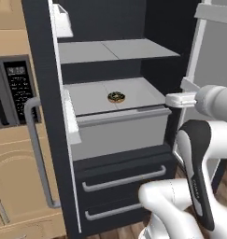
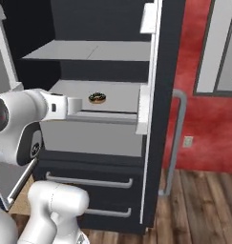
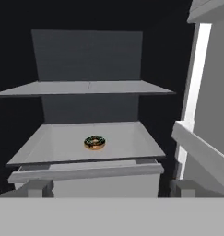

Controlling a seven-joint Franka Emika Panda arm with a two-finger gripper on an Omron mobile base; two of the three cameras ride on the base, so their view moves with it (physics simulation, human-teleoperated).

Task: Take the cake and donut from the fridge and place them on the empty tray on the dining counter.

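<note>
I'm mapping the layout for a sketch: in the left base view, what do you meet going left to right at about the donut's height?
Microwave → grey door handle → open fridge door → donut on its shelf → robot arm.

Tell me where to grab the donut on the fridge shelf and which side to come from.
Grip the donut across its ring, one finger each side of the outer rim. It lies flat and alone on the lower shelf, with the upper shelf overhead, so probably come in from the open front, angled slightly down; the open gripper already faces it.

Flat even render, dim interior
</note>
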